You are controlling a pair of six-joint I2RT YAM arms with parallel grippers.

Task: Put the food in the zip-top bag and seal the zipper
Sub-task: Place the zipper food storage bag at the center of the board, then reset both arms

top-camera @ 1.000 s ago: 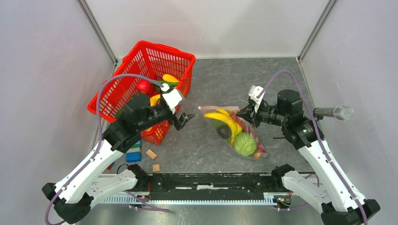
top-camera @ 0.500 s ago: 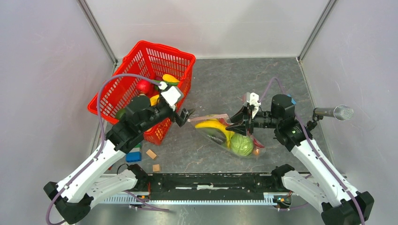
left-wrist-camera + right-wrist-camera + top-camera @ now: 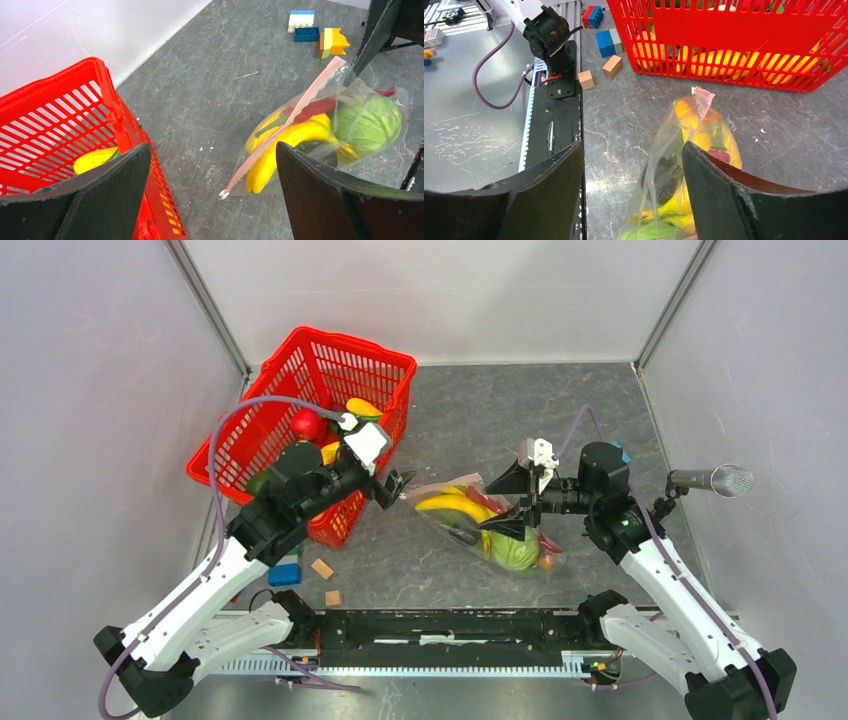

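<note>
From above, the zip-top bag [image 3: 478,523] lies right of centre on the grey stone-patterned bench [image 3: 470,410]. The right hand [image 3: 508,506], fingers apart, is over its middle. The left hand [image 3: 398,485], also spread, hangs just left of the bag, beside the red mesh basket [image 3: 300,365].

At the left wrist, the pink zipper [image 3: 300,107] slants across the clear film, over yellow bananas [image 3: 287,142] and a green cabbage ball [image 3: 370,117]. Building blocks [image 3: 320,35] lie beyond.

At the right wrist, the crinkled bag sits between the spread fingers [image 3: 724,200], with wooden blocks [image 3: 599,72] near the basket.

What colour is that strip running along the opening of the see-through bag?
The strip is pale pink, clearest in the left wrist view.
</note>
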